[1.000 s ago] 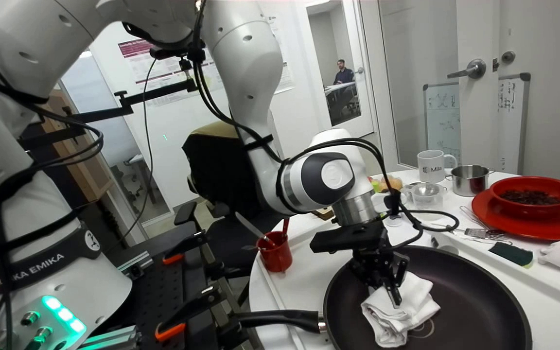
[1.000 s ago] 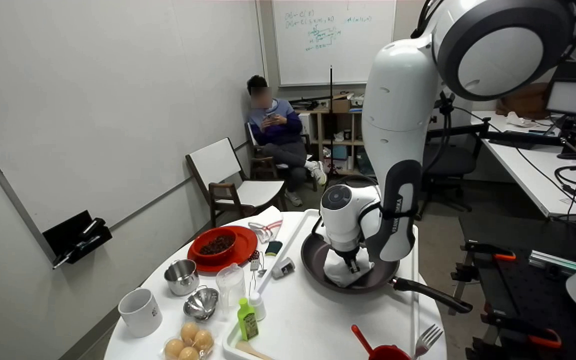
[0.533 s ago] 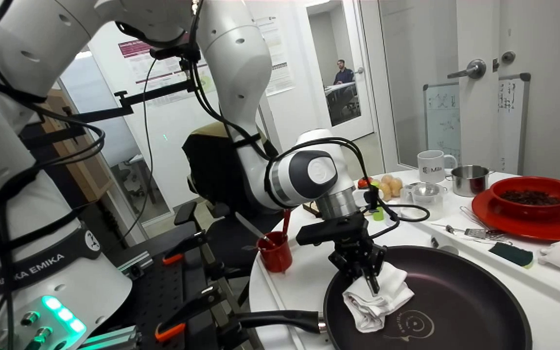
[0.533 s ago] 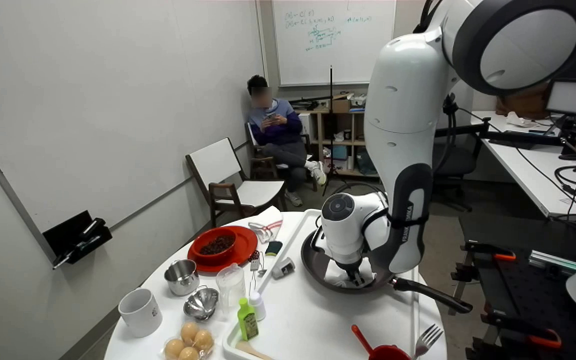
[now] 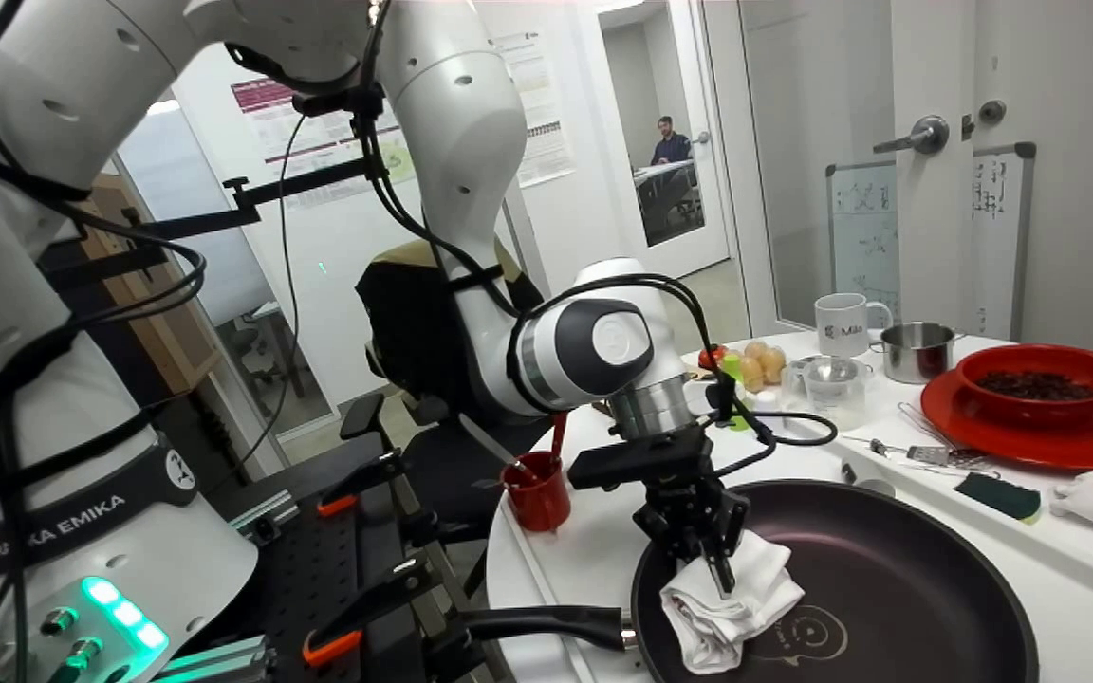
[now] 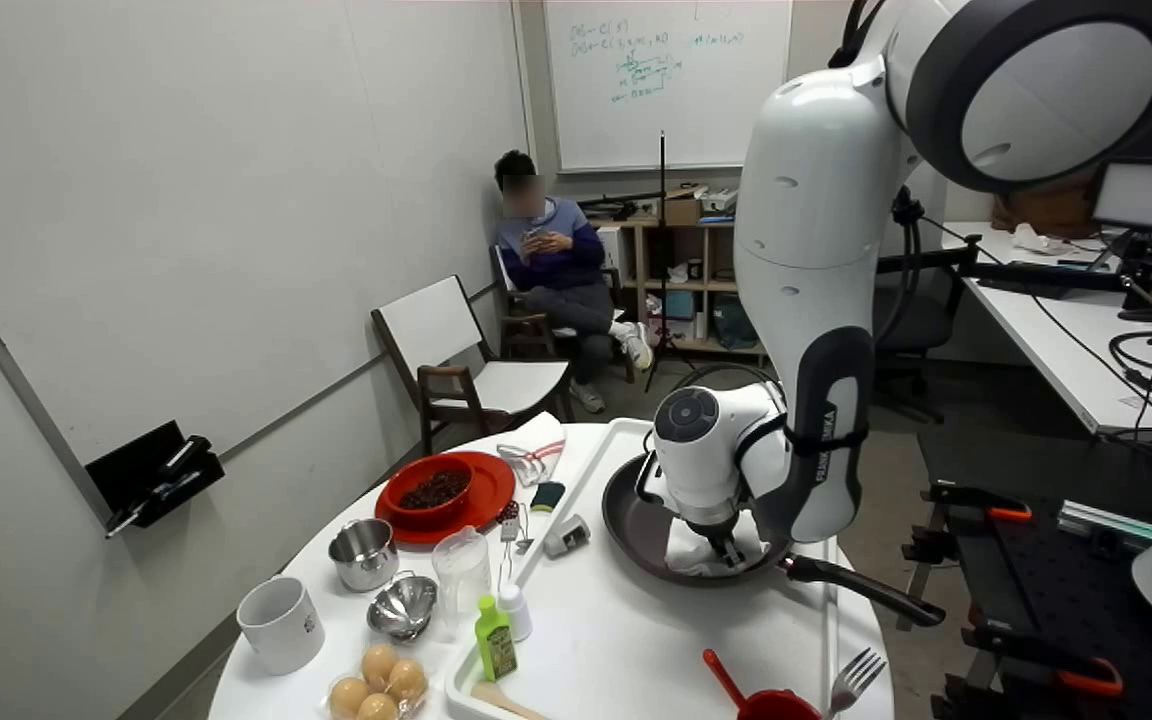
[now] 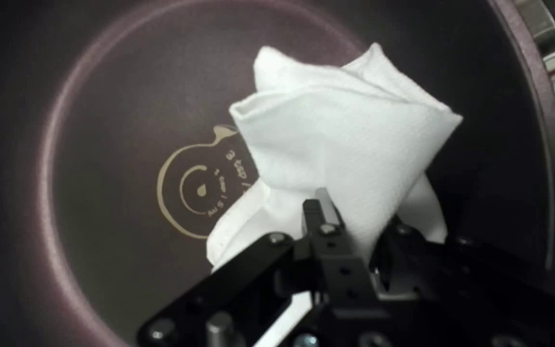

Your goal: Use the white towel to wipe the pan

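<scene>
In an exterior view, the black gripper (image 5: 706,577) looks clamped on the folded white cloth towel (image 5: 736,609), bunched below its fingers inside the round dark frying pan (image 5: 907,569). In an exterior view, the long black handle (image 6: 866,584) lies to their right. In the wrist view, printed gold rings (image 7: 201,190) lie left of them: likely the next stroke's way.

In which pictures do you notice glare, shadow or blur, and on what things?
Wrist view: pinkish sheen across the pan, soft fold shadows on the white towel; in an exterior view, the green lights glare nearly white; in an exterior view, the seated person has a blurred face.
</scene>
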`<move>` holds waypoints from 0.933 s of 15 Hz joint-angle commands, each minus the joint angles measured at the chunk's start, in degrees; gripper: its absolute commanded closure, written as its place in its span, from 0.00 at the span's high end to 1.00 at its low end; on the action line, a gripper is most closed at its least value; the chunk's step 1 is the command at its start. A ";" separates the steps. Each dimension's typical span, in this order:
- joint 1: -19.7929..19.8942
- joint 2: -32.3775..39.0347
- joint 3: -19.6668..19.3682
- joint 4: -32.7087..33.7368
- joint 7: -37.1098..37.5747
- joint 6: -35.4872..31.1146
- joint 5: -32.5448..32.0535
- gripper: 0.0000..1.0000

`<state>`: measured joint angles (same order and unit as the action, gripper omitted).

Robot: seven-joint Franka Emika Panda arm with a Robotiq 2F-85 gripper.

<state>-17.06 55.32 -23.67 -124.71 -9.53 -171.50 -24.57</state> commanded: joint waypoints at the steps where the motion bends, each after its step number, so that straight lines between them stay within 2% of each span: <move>1: -0.08 -0.34 -1.62 -1.55 -0.35 1.20 -1.30 0.07; 9: -1.30 2.65 -7.66 -0.24 3.05 0.34 -0.38 0.07; 14: -0.62 4.12 -9.32 1.58 5.21 0.87 0.81 0.07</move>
<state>-17.09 57.62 -31.70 -124.75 -6.60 -170.77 -24.34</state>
